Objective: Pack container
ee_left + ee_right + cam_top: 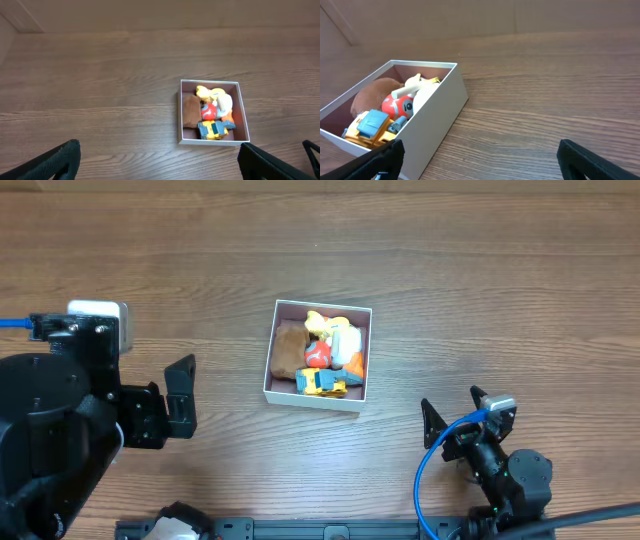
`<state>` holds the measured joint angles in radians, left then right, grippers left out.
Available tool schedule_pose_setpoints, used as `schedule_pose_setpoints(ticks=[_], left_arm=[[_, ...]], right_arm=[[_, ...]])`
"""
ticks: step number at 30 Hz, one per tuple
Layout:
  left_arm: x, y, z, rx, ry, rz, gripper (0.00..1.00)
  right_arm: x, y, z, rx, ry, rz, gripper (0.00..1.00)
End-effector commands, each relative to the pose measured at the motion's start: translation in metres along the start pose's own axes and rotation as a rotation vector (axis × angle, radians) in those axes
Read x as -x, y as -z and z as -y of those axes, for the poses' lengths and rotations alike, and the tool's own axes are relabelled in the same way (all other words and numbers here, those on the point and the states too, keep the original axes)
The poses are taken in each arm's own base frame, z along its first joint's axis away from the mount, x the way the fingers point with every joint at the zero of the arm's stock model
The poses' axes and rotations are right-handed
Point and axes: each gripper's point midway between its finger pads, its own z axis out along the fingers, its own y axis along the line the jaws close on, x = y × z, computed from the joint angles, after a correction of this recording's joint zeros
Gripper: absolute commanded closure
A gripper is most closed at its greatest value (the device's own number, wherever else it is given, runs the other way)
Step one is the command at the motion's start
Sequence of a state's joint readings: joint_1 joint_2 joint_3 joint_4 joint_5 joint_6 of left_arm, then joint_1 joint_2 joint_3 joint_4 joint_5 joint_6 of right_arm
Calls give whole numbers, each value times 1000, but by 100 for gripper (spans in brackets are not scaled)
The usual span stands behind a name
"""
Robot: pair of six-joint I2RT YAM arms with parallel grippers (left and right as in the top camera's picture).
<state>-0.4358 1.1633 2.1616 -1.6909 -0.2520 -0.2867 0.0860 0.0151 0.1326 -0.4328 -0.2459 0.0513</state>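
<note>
The container [285, 394], a square shallow box with white walls and a pink inside, stands at the table's middle. It holds several toys: a brown plush [290, 348], a red ball figure [318, 355], a yellow and blue toy truck [322, 383] and a white and orange toy [347, 340]. It also shows in the left wrist view [210, 141] and in the right wrist view [437, 120]. My left gripper [182, 395] is open and empty, left of the box. My right gripper [455, 412] is open and empty, to the box's lower right.
The wooden table [480, 290] spreads all round the box. A white unit with a blue cable [95, 315] sits on the left arm. A blue cable [425, 470] loops by the right arm. A black rail [330, 529] runs along the front edge.
</note>
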Motion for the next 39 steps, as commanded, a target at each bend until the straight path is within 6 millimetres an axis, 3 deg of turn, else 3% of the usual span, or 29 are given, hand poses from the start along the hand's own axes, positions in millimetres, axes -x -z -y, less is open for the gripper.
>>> schedule_pose_setpoints(ticks=[1, 18, 23, 26, 30, 32, 35, 39], left_arm=[[2, 1, -4, 19, 21, 10, 0], [1, -3, -4, 26, 9, -1, 0], [9, -8, -53, 200, 210, 130, 0], [1, -26, -67, 206, 295, 244, 0], [-26, -61, -81, 210, 324, 414, 0], [-51, -82, -85, 211, 326, 455, 0], [-106, -125, -89, 208, 343, 453, 0], [-148, -165, -94, 186, 396, 507, 0]], right_arm=[[2, 0, 1, -8, 12, 16, 0], [1, 0, 1, -8, 12, 16, 0], [1, 0, 1, -8, 12, 16, 0], [1, 0, 1, -8, 12, 16, 0], [1, 0, 1, -8, 12, 16, 0], [1, 0, 1, -8, 12, 16, 0], [1, 0, 1, -8, 12, 16, 0], [1, 0, 1, -8, 12, 16, 0]])
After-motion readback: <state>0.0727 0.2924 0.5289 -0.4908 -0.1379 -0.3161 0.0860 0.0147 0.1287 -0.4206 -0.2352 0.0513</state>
